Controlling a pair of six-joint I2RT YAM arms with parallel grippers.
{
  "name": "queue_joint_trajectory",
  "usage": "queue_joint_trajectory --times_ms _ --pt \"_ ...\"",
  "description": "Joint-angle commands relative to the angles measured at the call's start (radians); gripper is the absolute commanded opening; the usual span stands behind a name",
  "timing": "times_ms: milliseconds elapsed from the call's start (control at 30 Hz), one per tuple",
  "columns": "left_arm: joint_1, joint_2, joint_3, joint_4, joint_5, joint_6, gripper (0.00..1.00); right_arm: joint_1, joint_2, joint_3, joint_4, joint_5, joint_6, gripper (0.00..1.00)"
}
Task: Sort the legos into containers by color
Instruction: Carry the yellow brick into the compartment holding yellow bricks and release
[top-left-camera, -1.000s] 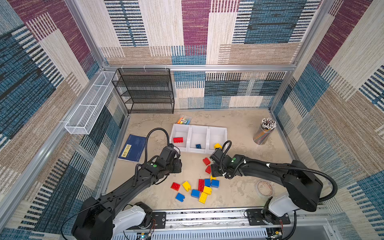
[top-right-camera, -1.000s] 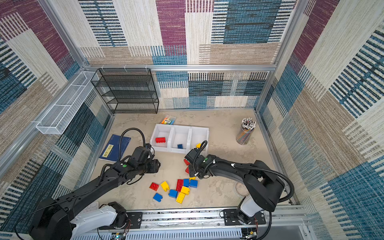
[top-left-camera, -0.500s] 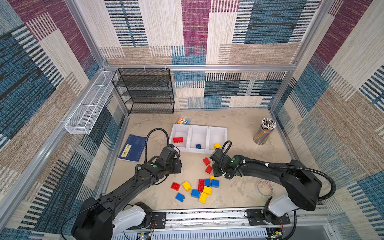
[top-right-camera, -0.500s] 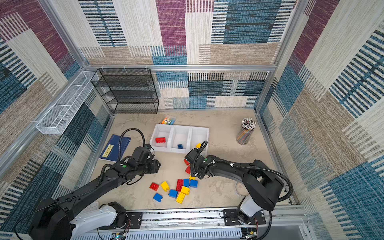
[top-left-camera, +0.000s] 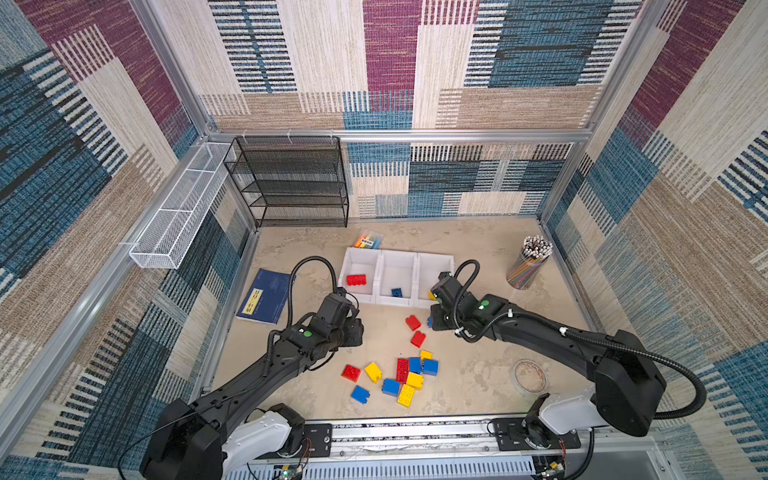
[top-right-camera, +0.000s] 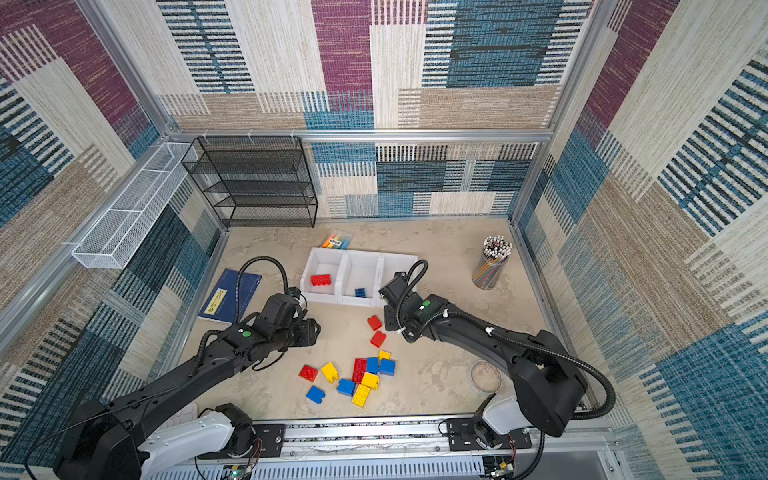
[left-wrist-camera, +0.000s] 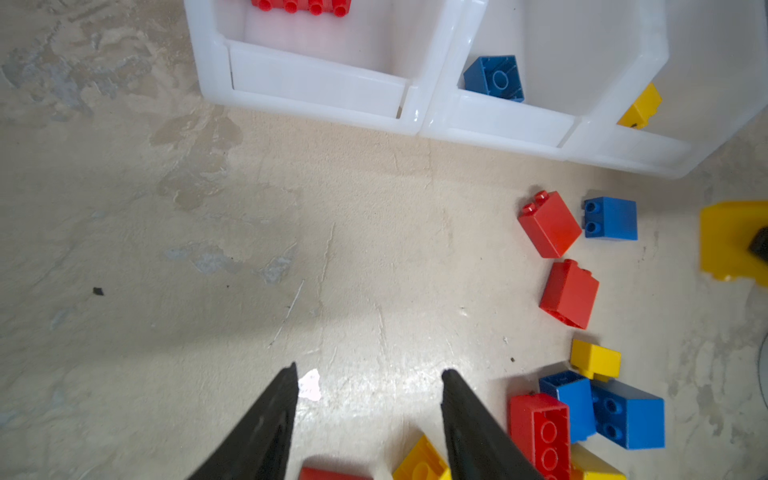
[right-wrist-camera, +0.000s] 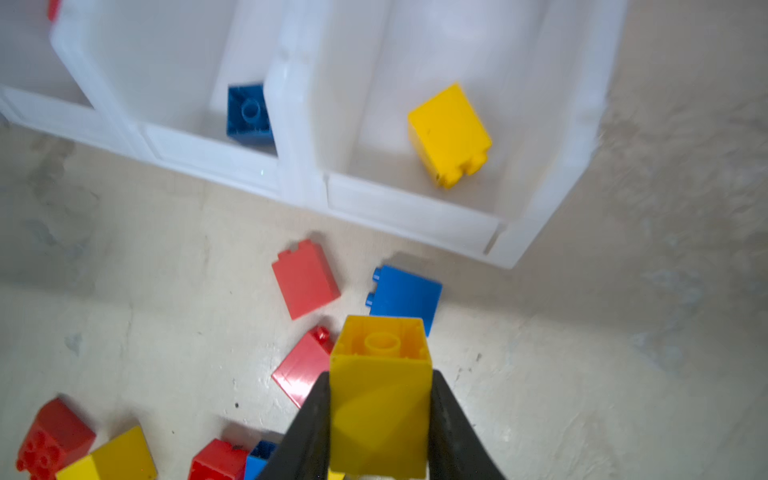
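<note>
1. No word or number in these views is clear enough to read.
2. The blue book (top-left-camera: 266, 296) lying on the surface (top-left-camera: 478, 249) carries a yellow label (top-left-camera: 252, 302) with dark characters, seen in both top views. They are too small to make out.
3. The pack of markers (top-left-camera: 368, 241) bears a white sticker (top-left-camera: 367, 240) with black bars like a barcode. Its digits are illegible.
4. A plain green dot (top-left-camera: 307, 333) marks the left arm, and another (top-left-camera: 481, 307) marks the right arm.
5. The legos (left-wrist-camera: 548, 226) show no legible lettering on their studs.
</note>
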Motion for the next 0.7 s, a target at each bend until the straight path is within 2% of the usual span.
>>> queue_joint_trajectory --times_ms 0,300,467,533,667 --pt "0.001 -0.012 -0.008 -0.001 -0.002 -0.008 0.59 -0.048 0.034 0.078 0.04 0.028 -0.115 0.27" --pt "0.001 -0.05 -0.033 -0.021 0.021 -0.032 0.59 -0.14 0.286 0.248 0.142 -0.033 -0.18 0.27" --pt "0.001 -0.096 -0.065 -0.024 0.018 -0.044 0.59 -0.151 0.352 0.291 0.14 -0.052 -0.196 0.3" --pt "0.001 -0.108 -0.077 -0.022 0.018 -0.049 0.59 -0.151 0.362 0.297 0.139 -0.056 -0.196 0.33" --pt "0.001 -0.114 -0.086 -0.021 0.027 -0.052 0.59 -0.153 0.363 0.301 0.133 -0.056 -0.192 0.48"
